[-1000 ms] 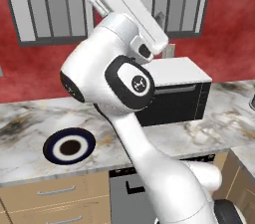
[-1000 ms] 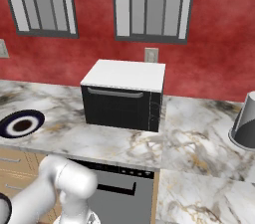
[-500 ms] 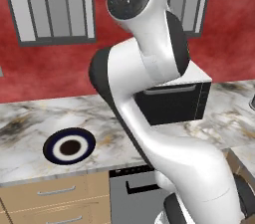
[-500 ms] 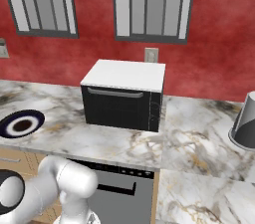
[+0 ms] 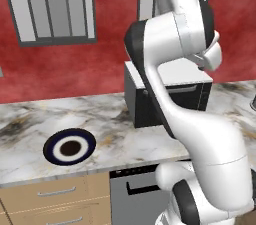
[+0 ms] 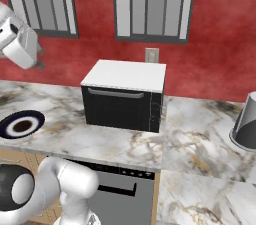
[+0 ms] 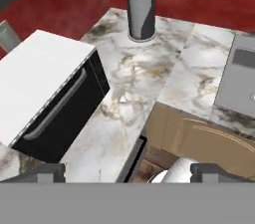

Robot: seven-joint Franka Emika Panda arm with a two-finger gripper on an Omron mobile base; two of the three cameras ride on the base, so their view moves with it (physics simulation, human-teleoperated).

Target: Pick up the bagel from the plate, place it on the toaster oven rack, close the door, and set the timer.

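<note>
The plate lies on the marble counter left of the toaster oven. A dark brown round patch sits at its middle; I cannot tell whether that is the bagel or the flat mark. The door is shut, with its grey bar handle across the top, so the rack is hidden. My hand hangs high above the oven, far from the plate. The gripper is open, fingertips wide apart and nothing between them.
A paper towel roll on a dark stand stands on the counter beyond the oven. A grey rounded object sits at the right edge. A dishwasher front is under the counter. A grey flat panel is set into the counter's right arm.
The arm has swung up and round. Its hand now hangs at the right above the oven in the left base view and has entered the right base view's top left.
</note>
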